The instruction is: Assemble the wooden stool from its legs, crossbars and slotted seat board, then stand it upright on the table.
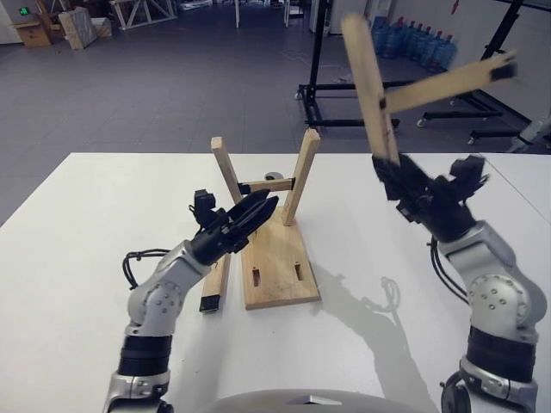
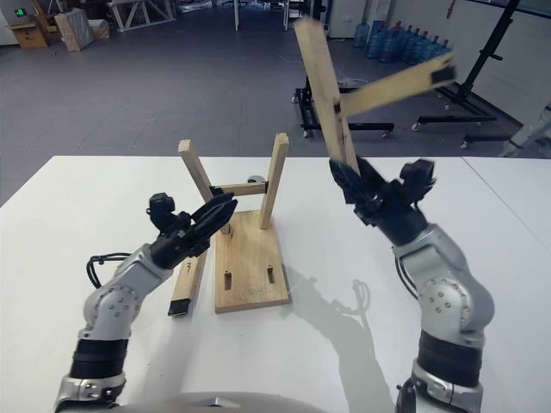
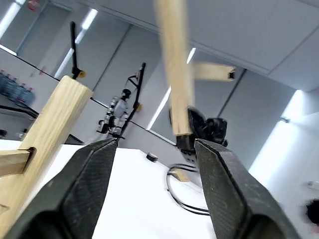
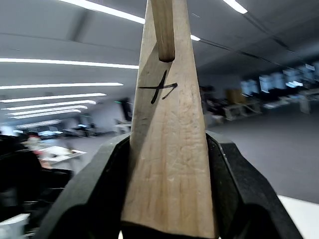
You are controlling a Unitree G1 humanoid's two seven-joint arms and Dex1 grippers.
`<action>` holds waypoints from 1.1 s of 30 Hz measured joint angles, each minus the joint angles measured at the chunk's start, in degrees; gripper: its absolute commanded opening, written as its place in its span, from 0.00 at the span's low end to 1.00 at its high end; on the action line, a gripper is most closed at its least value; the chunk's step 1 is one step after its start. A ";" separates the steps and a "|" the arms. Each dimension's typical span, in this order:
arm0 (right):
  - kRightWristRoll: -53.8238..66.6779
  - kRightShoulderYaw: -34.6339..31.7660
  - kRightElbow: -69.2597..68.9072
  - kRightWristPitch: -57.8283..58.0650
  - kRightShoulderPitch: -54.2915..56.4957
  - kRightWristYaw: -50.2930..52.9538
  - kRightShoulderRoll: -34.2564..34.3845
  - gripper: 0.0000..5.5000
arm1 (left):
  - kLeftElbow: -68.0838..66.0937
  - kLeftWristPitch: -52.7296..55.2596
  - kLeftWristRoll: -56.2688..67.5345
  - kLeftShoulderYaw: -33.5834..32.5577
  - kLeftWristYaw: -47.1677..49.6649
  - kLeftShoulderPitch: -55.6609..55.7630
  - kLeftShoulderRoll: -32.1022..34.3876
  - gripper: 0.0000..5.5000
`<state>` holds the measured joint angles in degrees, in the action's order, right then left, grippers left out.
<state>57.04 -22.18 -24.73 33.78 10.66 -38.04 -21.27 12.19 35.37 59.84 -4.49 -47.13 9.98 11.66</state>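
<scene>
1. Left eye view: your left gripper (image 1: 261, 206) hovers high over the counter (image 1: 77, 224). Its fingers are released and spread apart, and they point toward the stool parts.
2. Just under that arm, a loose leg (image 1: 215, 284) lies flat on the counter. It runs along the left edge of the seat board (image 1: 277, 251). You cannot tell whether the two touch.
3. The seat board lies flat near the counter's middle. Two empty slots (image 1: 297, 271) show at its near end.
4. At the board's far end two legs stand up and lean outward: the left standing leg (image 1: 227, 168) and the right standing leg (image 1: 302, 172). A short fixed crossbar (image 1: 267, 185) joins them about halfway up.
5. The left gripper's fingertips sit about level with the middle of the left standing leg. You cannot tell if there is contact.
6. On the right, your right gripper (image 1: 392, 176) is raised above the counter, well apart from the board. Its fingers are clenched on the lower end of the held leg (image 1: 368, 82).
7. The held leg points up and tilts slightly left. The held crossbar (image 1: 448, 82) sticks out of it sideways toward the right.
8. Right wrist view: the held leg is pinched between both fingers, a pen mark sits on its face, and the crossbar end is seated in its notch.
9. Beyond the counter, a black wheeled rack (image 1: 320, 95) stands on the floor.
</scene>
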 measured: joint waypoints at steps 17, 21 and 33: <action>1.54 18.14 2.68 2.39 -8.50 -14.23 1.87 0.37 | -1.97 10.02 9.00 -1.22 -0.12 3.45 1.11 0.81; 0.87 20.19 3.80 2.51 -8.50 -14.96 1.78 0.37 | -2.93 9.97 9.64 -2.25 0.43 3.91 -0.04 0.81; -4.88 22.88 7.80 -0.42 -8.49 -19.93 0.33 0.37 | -3.70 10.26 9.72 -3.10 -0.64 4.26 -1.18 0.64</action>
<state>52.16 0.70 -16.92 33.36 2.17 -57.97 -20.95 8.48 45.63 69.56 -7.59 -47.78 14.24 10.49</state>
